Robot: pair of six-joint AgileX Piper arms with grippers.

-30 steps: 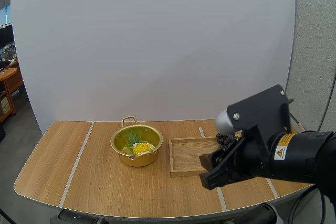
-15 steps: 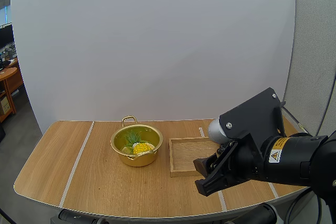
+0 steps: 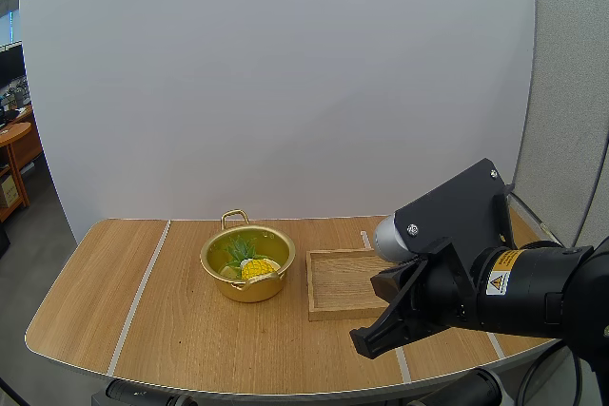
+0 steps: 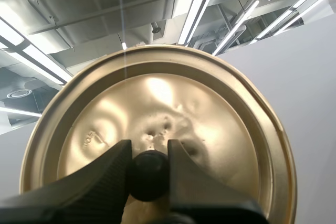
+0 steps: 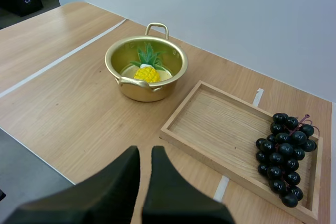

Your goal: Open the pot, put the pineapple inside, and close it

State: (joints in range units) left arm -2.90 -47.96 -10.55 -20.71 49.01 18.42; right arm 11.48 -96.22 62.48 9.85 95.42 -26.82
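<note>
Right hand (image 5: 145, 153) lower than before, closed, empty, near yellow warning label (image 3: 498, 282); left hand (image 4: 148, 148) tight on lid (image 4: 157, 98) knob (image 4: 148, 174).

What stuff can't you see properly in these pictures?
High view: the right arm covers the end of the wooden tray where the grapes lie.
High view: the pot wall hides the underside of the pineapple.
Left wrist view: the left hand, shut on the knob, hides the near rim of the lid.
Right wrist view: the tray's corner beyond the grapes is cut off by the picture's edge.
</note>
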